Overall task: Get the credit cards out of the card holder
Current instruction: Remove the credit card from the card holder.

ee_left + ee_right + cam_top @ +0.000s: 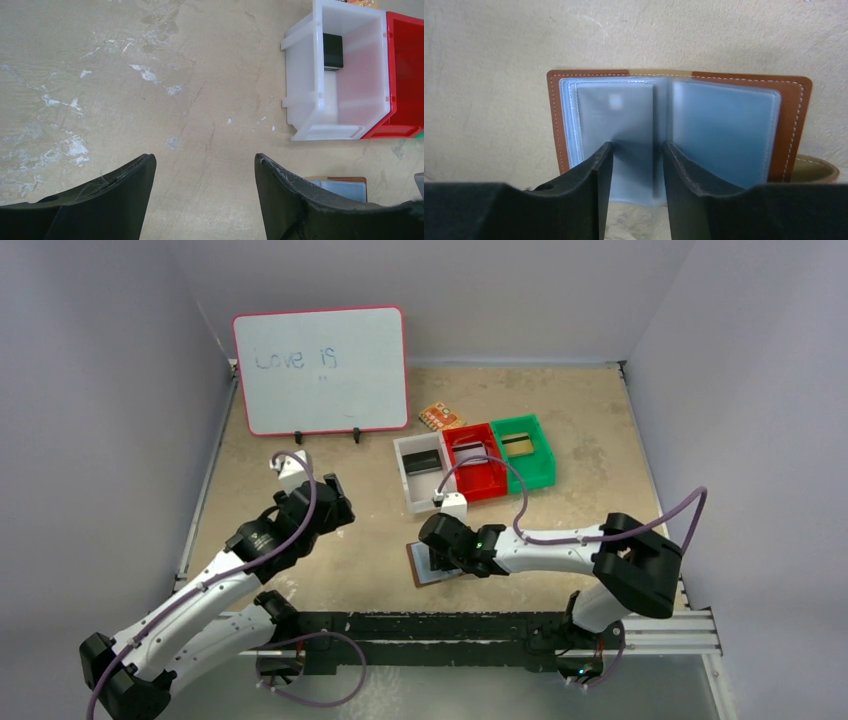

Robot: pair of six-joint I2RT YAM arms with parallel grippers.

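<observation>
The card holder (679, 115) lies open on the table, brown with pale blue-grey clear pockets; it also shows in the top view (421, 570) and as a corner in the left wrist view (345, 186). My right gripper (638, 146) is open just above its near edge, fingers either side of the left pocket's inner part by the fold. A faint pale square shows through that pocket; I cannot tell if a card is inside. Credit cards lie in the bins: a dark one (332, 50) in the white bin, one in the red (468, 447), a gold one in the green (517, 446). My left gripper (204, 157) is open over bare table, left of the wallet.
White bin (408, 488), red bin (490, 485) and green bin (545, 468) stand in a row behind the wallet. An orange patterned packet (440, 416) lies behind them. A whiteboard (322, 370) stands at the back left. Walls close in the table on three sides.
</observation>
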